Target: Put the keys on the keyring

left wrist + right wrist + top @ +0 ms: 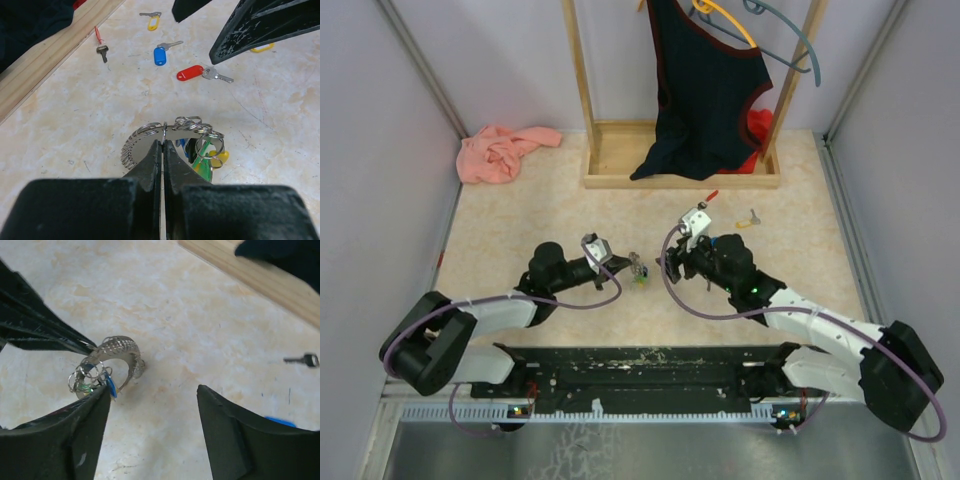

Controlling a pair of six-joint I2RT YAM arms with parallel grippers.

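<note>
Mid-table, between two black grippers: a grey, ridged metal keyring (639, 270), hung with small split rings and coloured tags. Pinched at its left rim by the left gripper (162, 146), jaws clenched flat on the metal, loop standing on edge above the mottled beige tabletop (75, 130); impossible to tell whether resting on it. Facing from the right, the right gripper (155, 407), fingers spread wide and grasping nothing, with the ring ahead of it and off-centre toward the near-side finger rather than in the gap. Scattered beyond, to the right and far side of the ring, the loose silver keys: a red-tagged key (191, 73), a blue-tagged key (160, 54), a yellow-tagged key (152, 21), and a small dark key on a thin red strap (102, 50), close to the pale wooden rack base (45, 65). None threaded by these fingers yet. Clearly nearer to the loose keys: the empty right arm, so probably the one to fetch while the left steadies the loop. Nearest of the lot, by the left wrist view, the red-tagged key, long axis seemingly running far to near, across the reach, tag at the far end and blade at the near end.
</note>
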